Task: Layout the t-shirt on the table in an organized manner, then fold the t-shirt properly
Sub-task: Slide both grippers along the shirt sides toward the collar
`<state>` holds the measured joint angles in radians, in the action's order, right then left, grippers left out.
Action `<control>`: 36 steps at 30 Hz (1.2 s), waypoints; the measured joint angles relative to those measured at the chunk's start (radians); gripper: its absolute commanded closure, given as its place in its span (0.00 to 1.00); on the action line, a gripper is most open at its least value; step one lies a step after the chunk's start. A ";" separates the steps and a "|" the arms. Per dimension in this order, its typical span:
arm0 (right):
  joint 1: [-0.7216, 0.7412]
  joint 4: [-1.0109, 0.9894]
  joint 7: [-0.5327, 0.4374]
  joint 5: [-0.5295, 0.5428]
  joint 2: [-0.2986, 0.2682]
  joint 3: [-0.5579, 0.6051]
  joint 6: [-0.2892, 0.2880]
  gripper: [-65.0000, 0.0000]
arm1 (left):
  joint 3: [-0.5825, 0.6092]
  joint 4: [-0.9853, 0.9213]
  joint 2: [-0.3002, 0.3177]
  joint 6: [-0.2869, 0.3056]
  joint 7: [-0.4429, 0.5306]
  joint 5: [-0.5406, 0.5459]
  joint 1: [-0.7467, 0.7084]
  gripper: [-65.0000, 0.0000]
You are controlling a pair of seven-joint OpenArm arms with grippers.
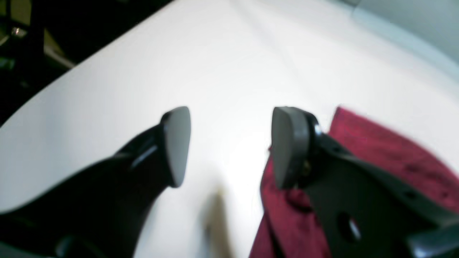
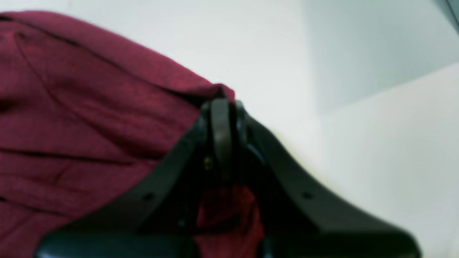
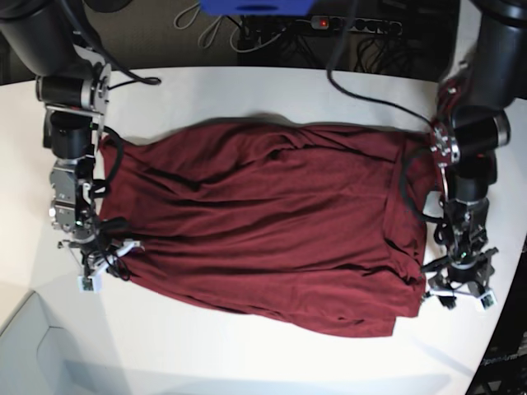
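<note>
This looks like a robot lab or test room. A big white table [image 3: 247, 90] with a curved edge fills most of the base view. 2 black robot arms are mounted at its sides. Behind the table, a power strip [image 3: 350, 25] with a red light lies on a gray floor, next to loose black cables [image 3: 387, 49] and a blue box [image 3: 255, 6].

left gripper [image 1: 229, 147] jaws apart, t-shirt [image 1: 387, 154] beside, table [image 1: 229, 64]
</note>
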<state>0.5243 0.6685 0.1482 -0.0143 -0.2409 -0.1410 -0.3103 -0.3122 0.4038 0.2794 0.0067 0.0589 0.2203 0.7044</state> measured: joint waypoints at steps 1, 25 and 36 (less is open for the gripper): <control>-0.005 0.000 0.000 -0.001 0.000 0.001 -0.001 1.00 | 0.000 0.085 0.000 0.000 -0.032 0.038 -0.039 0.47; -0.406 0.681 0.136 -0.003 0.101 -0.254 0.013 0.42 | 0.006 1.391 -0.080 -0.001 -0.374 0.195 -0.972 0.47; -0.631 0.893 0.140 0.002 0.234 -0.269 -0.003 0.42 | -0.039 1.303 -0.170 -0.004 -0.386 0.193 -1.082 0.47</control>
<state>-0.1070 1.5612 0.2878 -0.0120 -0.0071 -0.4095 -0.3130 -0.3508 1.7065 0.1097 0.0029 -0.3271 0.4129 -0.3775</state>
